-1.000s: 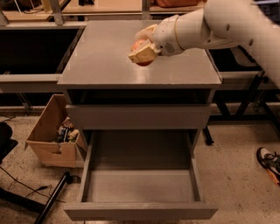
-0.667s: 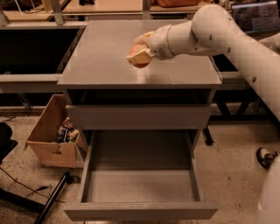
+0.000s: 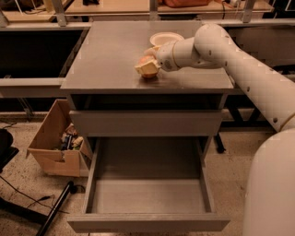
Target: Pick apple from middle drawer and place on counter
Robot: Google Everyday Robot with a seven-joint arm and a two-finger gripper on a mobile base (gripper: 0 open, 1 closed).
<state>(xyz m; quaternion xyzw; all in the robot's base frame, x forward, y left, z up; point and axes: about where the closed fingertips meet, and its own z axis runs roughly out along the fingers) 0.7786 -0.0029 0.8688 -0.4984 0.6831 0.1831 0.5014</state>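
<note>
The apple (image 3: 145, 60), small and red-orange, is held in my gripper (image 3: 148, 68) at the front middle of the grey counter (image 3: 108, 55). The gripper's cream fingers (image 3: 150, 70) are closed around the apple's lower part, which is at or just above the counter surface. My white arm reaches in from the right. The middle drawer (image 3: 147, 223) is pulled out wide below, and its tray is empty.
A white bowl (image 3: 166, 38) sits on the counter just behind the gripper. Another grey drawer front (image 3: 146, 122) is closed above the open drawer. A cardboard box (image 3: 53, 147) with odds and ends stands on the floor at left. Tan wooden benches (image 3: 115, 7) run behind.
The gripper with the apple has come down and slightly forward, close to the counter surface. The white bowl behind it now shows.
</note>
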